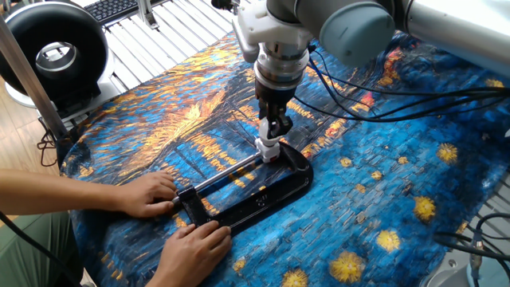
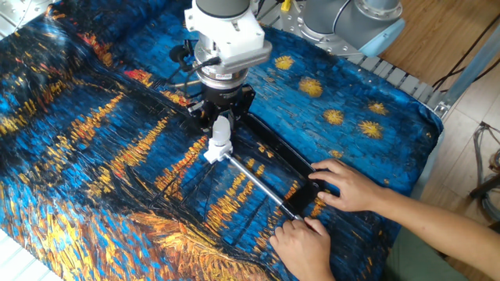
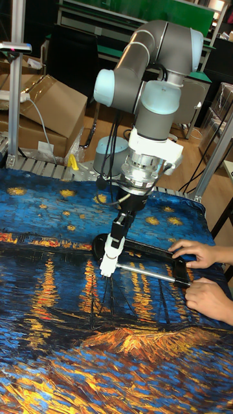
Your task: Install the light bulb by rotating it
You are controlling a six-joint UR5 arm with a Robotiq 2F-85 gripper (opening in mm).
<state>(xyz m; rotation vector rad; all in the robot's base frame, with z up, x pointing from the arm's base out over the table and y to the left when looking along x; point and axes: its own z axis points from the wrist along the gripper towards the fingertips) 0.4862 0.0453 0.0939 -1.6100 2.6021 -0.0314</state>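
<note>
The light bulb (image 2: 221,127) is a small white shape between my fingers, directly above the white socket block (image 2: 216,151). My gripper (image 2: 221,125) points straight down and is shut on the bulb. From the opposite side, the bulb (image 1: 269,130) stands over the socket block (image 1: 268,150) with my gripper (image 1: 270,127) around it. The tall fixed view has the gripper (image 3: 120,236) over the socket block (image 3: 109,264); the bulb is plainly visible below the fingers there. Whether the neck is inside the socket cannot be told.
A black bar clamp (image 1: 271,195) holds the socket block, and a person's two hands (image 1: 151,195) steady its sliding end. Black cables (image 1: 382,100) trail across the patterned cloth behind the arm. A black round fan (image 1: 52,52) stands at the table's far left corner.
</note>
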